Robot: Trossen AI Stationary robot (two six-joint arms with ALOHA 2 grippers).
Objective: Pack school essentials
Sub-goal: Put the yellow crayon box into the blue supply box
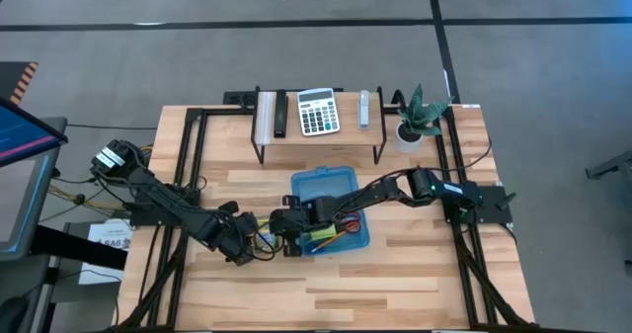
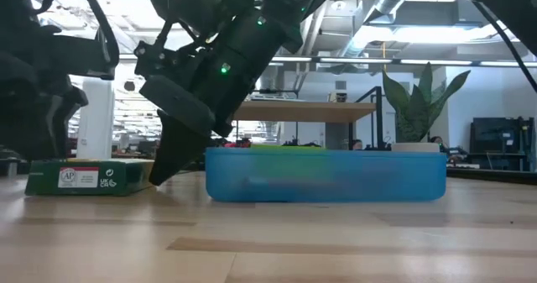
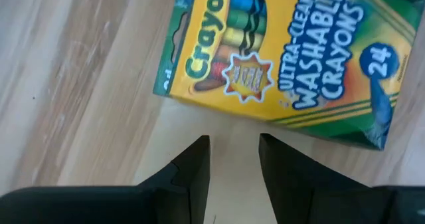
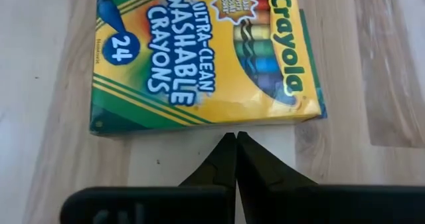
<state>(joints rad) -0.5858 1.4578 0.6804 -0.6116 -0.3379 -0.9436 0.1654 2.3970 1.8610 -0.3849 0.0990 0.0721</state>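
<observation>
The yellow-green crayon box (image 3: pixel 279 58) lies flat on the wooden table, just left of the blue bin (image 1: pixel 346 183). It also shows in the right wrist view (image 4: pixel 199 51) and in the low view (image 2: pixel 84 178). My left gripper (image 3: pixel 234 144) is open by a narrow gap, with its tips just short of one long edge of the box. My right gripper (image 4: pixel 234 137) reaches over the bin. It is shut, and its tips point down at the table beside the box (image 2: pixel 164 175). An orange pencil, red-handled scissors and a yellow-green item lie inside the bin. My right gripper has its shut fingertips (image 4: pixel 234 139) at a long edge of the crayon box (image 4: pixel 219 125), slanting down from the bin's side. I cannot tell whether they touch the box. The box lies flat on the table.
A raised shelf at the table's far side carries the grey-white calculator (image 1: pixel 318 111) and some slim dark and pale items. The potted plant (image 1: pixel 415 121) stands to the right of the shelf. Bare wood stretches along the table's near side (image 1: pixel 326 293).
</observation>
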